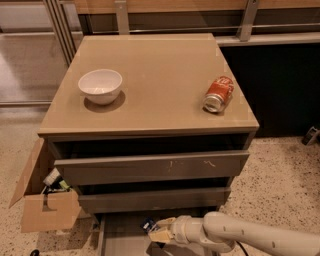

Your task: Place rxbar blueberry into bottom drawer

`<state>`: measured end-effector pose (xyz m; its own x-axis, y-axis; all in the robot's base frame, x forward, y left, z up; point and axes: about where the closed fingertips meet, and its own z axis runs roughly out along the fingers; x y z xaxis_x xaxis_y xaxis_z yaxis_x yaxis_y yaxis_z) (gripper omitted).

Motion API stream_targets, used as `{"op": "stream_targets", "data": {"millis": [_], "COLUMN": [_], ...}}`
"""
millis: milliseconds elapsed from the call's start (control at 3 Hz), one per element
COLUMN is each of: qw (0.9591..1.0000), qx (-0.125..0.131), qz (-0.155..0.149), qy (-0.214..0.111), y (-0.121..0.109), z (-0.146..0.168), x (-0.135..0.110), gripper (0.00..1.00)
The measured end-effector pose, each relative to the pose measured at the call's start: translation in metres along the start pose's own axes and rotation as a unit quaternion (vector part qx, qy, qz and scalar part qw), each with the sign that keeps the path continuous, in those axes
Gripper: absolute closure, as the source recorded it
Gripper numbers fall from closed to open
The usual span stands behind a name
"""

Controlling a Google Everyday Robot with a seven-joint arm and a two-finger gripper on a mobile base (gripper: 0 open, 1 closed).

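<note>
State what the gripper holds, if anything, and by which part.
The gripper, low over the open bottom drawer, holds the rxbar blueberry by one end; the other end juts free.

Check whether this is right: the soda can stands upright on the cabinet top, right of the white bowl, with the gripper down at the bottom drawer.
The camera view shows the soda can lying on its side, not upright. It is on the cabinet top, right of the white bowl, and the gripper is down at the bottom drawer.

Speckled terrazzo floor; tan cabinet (cardboard box beside); metal rails behind.
</note>
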<state>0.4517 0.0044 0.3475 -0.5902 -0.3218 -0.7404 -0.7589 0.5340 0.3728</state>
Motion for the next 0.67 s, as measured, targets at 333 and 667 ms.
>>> {"op": "stream_targets", "data": {"millis": [333, 667], "qw": [0.9997, 0.9984], "qx": [0.02, 0.046], "qz": [0.013, 0.034], "qy": [0.001, 0.008], "y": [-0.021, -0.045], "z": [0.018, 0.035], "x": [0.024, 0.051], "gripper": [1.0, 1.0]}}
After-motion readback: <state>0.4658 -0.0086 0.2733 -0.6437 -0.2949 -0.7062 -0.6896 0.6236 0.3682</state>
